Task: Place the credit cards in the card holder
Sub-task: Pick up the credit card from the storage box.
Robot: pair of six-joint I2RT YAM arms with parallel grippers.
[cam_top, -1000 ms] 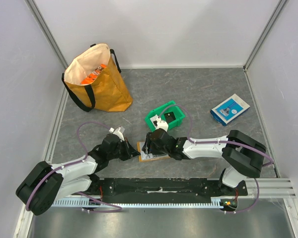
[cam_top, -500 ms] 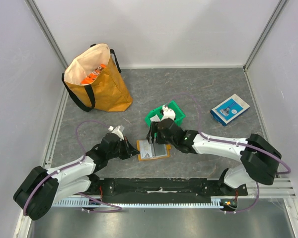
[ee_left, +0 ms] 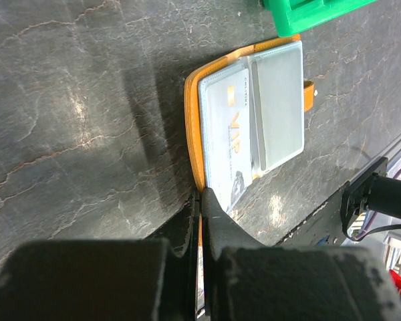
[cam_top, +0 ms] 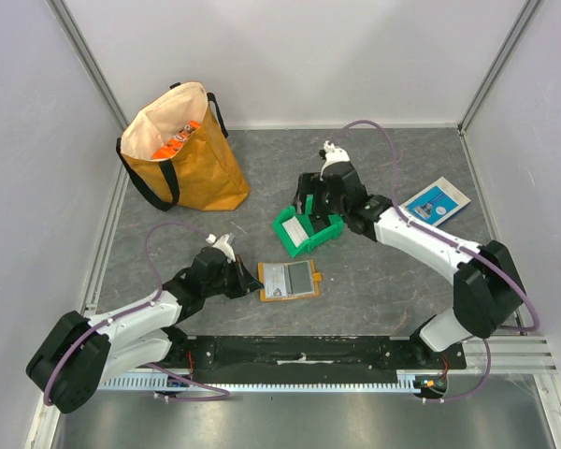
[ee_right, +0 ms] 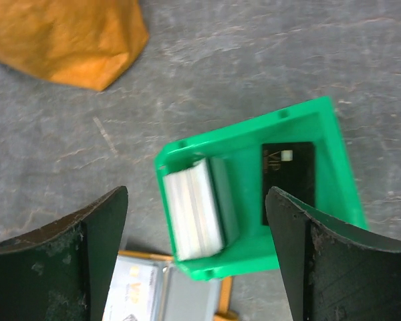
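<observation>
The orange card holder [cam_top: 315, 277] lies open on the table, a light credit card [ee_left: 227, 134] tucked in its left pocket. My left gripper [cam_top: 254, 279] is shut on the holder's left edge, with orange showing between the fingertips. My right gripper [ee_right: 197, 194] hangs wide open over the green bin [ee_right: 254, 134] and holds nothing. Inside the bin a stack of white credit cards [ee_right: 194, 207] leans on the left wall. A black credit card [ee_right: 289, 180] lies flat on the bin's floor.
A big orange-yellow tote bag [cam_top: 179, 150] stands at the back left. A blue-and-white flat box [cam_top: 433, 204] lies at the right. The green bin [cam_top: 332, 227] sits just behind the card holder. Grey walls close in both sides and the back.
My right gripper has risen off the card holder, swung back over the green bin and opened wider, leaving a light card in the holder. The left gripper has kept its hold.
</observation>
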